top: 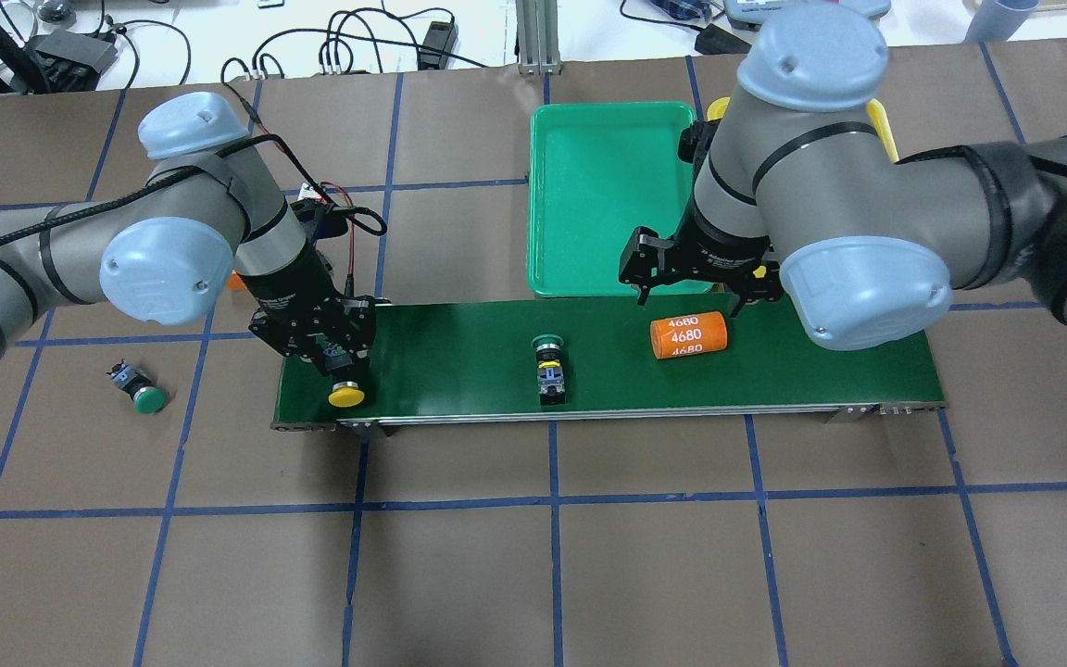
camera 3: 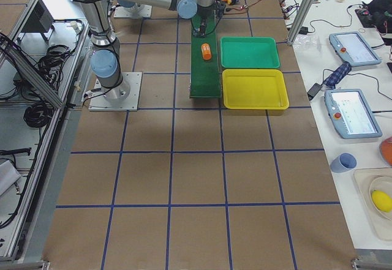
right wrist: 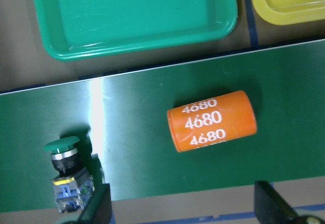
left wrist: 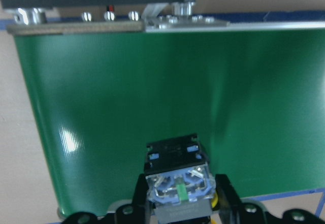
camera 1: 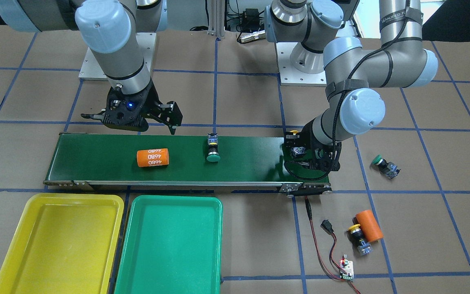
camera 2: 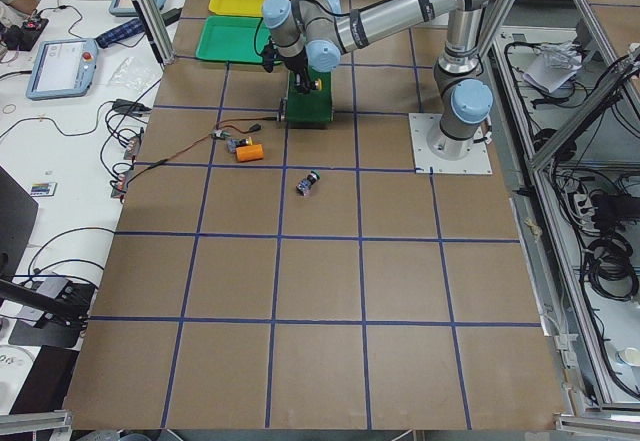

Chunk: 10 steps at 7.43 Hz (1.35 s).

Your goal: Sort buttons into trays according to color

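left end effector (top: 339, 366) is clenched on a yellow button (top: 346, 396), low over the conveyor belt (top: 459, 352) end. right end effector (camera 1: 131, 122) gapes empty near the green button (top: 549, 363) mid-belt. neither the yellow tray (camera 1: 55, 241) nor the green tray (camera 1: 169, 245) holds anything, so sorting looks barely begun. next, the yellow one likely needs letting go on the belt.

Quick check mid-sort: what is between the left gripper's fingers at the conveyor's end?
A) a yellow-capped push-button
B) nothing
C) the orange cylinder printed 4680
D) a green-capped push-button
A: the overhead view shows the yellow-capped push-button held between the fingers of the left gripper at the end of the dark-green conveyor belt; the green-capped push-button lies free mid-belt.
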Tool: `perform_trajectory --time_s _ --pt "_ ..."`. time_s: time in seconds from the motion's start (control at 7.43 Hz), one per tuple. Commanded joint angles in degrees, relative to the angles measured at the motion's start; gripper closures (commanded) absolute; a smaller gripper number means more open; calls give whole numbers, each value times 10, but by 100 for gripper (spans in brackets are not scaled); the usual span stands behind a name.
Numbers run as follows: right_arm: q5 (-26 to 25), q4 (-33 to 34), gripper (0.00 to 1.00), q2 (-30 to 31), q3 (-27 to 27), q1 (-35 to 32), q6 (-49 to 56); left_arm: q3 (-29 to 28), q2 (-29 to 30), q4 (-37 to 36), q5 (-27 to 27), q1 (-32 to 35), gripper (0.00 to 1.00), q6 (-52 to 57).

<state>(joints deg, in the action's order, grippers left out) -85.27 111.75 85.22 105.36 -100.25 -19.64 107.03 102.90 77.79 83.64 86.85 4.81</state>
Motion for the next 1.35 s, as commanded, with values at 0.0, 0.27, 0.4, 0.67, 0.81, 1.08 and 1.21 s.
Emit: perform_trajectory --time_s 0.0,0.27,0.4,0.67,0.81,1.08,1.21 --pt "-2 79 0 -51 -1 -55 -59 -4 -8 -20 3 4 0 -21" --pt "-2 88 0 -67 -1 -85 -103 -16 -5 -43 17 -9 0 -2" --pt "-2 88 0 -74 0 -90 -103 -27 -5 -44 78 -56 0 90" --pt "-19 88 0 -103 0 -103 -111 -31 25 -125 80 -218 0 151" --pt "-28 88 0 -111 1 -103 -112 -21 44 -159 82 -258 0 152" --pt "-28 87 25 -120 5 -99 -112 -3 64 -158 85 -293 0 140" --pt "-28 83 56 -124 5 -98 -115 27 73 -165 80 -305 0 121"
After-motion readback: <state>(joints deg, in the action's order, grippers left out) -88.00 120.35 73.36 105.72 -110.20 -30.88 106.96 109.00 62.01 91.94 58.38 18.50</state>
